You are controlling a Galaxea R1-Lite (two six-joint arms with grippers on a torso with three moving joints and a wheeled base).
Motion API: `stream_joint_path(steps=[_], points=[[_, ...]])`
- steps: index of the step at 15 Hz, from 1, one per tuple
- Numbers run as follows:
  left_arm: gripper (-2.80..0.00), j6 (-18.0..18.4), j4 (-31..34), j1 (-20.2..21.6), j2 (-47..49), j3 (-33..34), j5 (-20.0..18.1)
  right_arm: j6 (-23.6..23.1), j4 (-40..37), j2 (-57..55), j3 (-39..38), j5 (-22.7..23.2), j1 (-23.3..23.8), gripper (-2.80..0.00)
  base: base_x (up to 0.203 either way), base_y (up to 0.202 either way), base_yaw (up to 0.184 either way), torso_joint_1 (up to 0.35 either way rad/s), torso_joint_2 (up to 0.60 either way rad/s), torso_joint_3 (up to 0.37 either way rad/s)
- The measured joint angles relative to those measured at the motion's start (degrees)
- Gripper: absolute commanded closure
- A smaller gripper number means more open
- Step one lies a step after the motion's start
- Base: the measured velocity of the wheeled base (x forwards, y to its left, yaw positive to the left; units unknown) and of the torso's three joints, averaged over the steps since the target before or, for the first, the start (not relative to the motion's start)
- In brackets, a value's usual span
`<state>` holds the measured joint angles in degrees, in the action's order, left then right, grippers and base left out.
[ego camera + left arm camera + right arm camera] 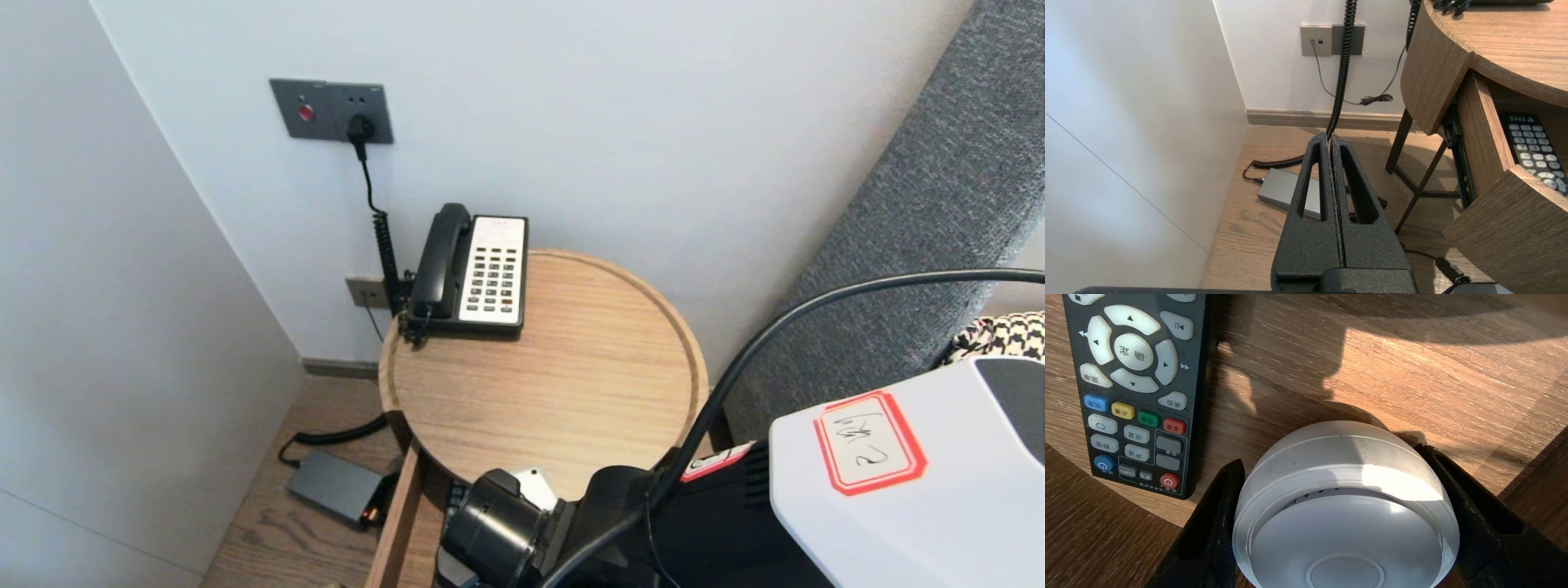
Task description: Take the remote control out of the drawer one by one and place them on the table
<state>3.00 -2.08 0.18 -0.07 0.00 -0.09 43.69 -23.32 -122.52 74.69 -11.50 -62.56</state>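
Looming closest, the robot's right arm (pixel 898 474) reaches down past the front rim of the round wooden table (pixel 571 359) into its open drawer (pixel 1478 134). A black desk telephone (pixel 478 269) sits at the table's far edge, by the wall. Inside the drawer a black remote control (pixel 1133 388) lies flat. Just beside it rests a white domed device (pixel 1345 522), round like a smoke alarm. The right pincer (pixel 1331 457) straddles it at a wide spread, one finger against each flank, so it looks clasped while it sits on the drawer floor. The left pincer (pixel 1329 136) hangs parked beside the table, fingers pressed together, above a grey power adapter (pixel 1282 192).

To my eye the trouble lies in the smooth, curved sides: pinched low or unevenly, the device could squirt out of the fingers. One finger stands close to the remote control and could shove it. The tabletop overhangs the drawer, so the wrist could knock its rim.
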Motion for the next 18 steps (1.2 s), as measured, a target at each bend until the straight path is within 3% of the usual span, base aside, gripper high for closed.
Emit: stream_joint_path(steps=[18], points=[[0.0,0.0,0.0,0.0,0.0,0.0,0.0,-0.1,-1.9,6.7,0.9,0.7,1.6,0.0,0.0,0.0,0.0,0.0,0.0,0.0]])
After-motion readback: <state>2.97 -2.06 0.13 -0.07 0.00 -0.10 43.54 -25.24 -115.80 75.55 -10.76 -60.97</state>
